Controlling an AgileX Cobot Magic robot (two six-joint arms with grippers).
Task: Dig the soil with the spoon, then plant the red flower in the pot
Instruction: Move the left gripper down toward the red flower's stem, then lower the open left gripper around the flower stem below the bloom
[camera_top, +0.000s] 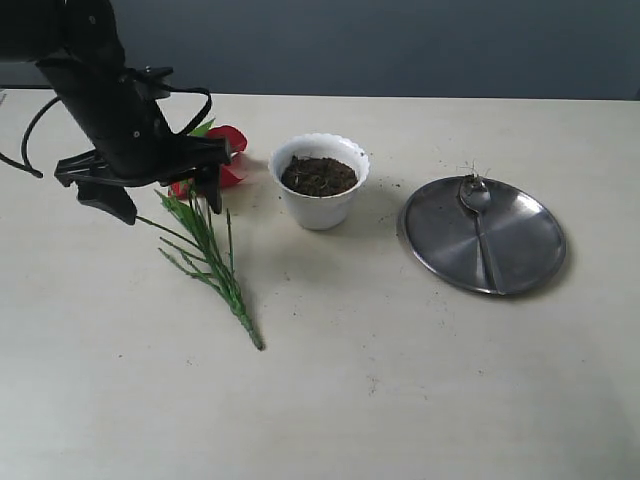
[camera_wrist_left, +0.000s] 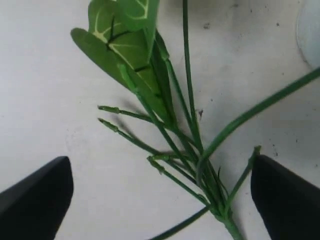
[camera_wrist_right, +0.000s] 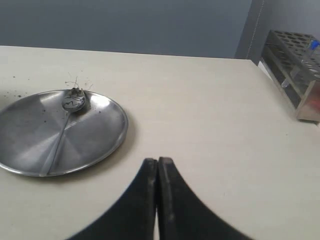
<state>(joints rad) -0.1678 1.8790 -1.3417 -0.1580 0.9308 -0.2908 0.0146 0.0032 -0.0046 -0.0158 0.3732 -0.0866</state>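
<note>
At the left pincer (camera_wrist_left: 160, 200): gapes wide, straddles the stems of the red flower (camera_top: 205, 240) lying on the tabletop (camera_top: 400, 380), grips nothing. Just beside, in the white pot (camera_top: 320, 210): soil (camera_top: 318, 175), nearly to the rim. On the steel plate (camera_top: 530, 245): the spoon (camera_top: 480, 225), crumbs on its head. At the right pincer (camera_wrist_right: 158, 170): clenched, empty.

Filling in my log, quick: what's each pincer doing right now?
Left pincer: open over the red flower stems, gripping nothing.
Right pincer: shut, empty.
</note>
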